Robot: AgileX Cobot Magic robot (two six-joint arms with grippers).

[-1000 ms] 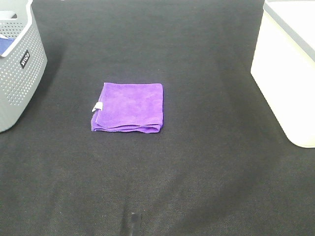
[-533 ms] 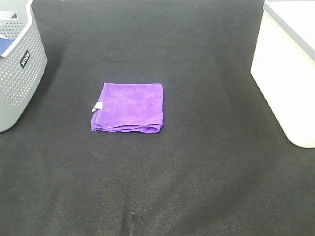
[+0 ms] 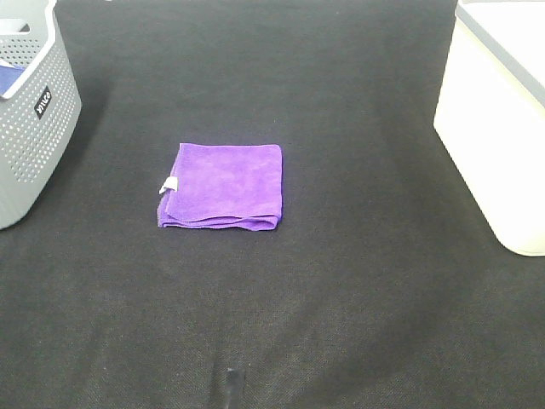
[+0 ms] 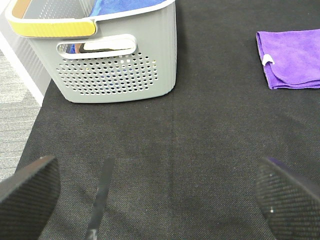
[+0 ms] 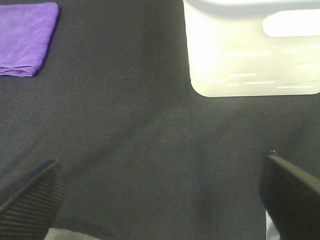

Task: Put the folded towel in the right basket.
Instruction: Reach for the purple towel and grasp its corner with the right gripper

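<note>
The folded purple towel lies flat on the black table, left of centre, with a small white tag on its left edge. It also shows in the left wrist view and the right wrist view. The right basket is white and stands at the table's right edge; the right wrist view shows its wall and handle slot. Neither gripper shows in the high view. My left gripper is open and empty over bare table. My right gripper is open and empty, a short way in front of the white basket.
A grey perforated basket with a yellow-trimmed rim stands at the table's left edge and holds blue cloth. The table's left edge and grey floor show in the left wrist view.
</note>
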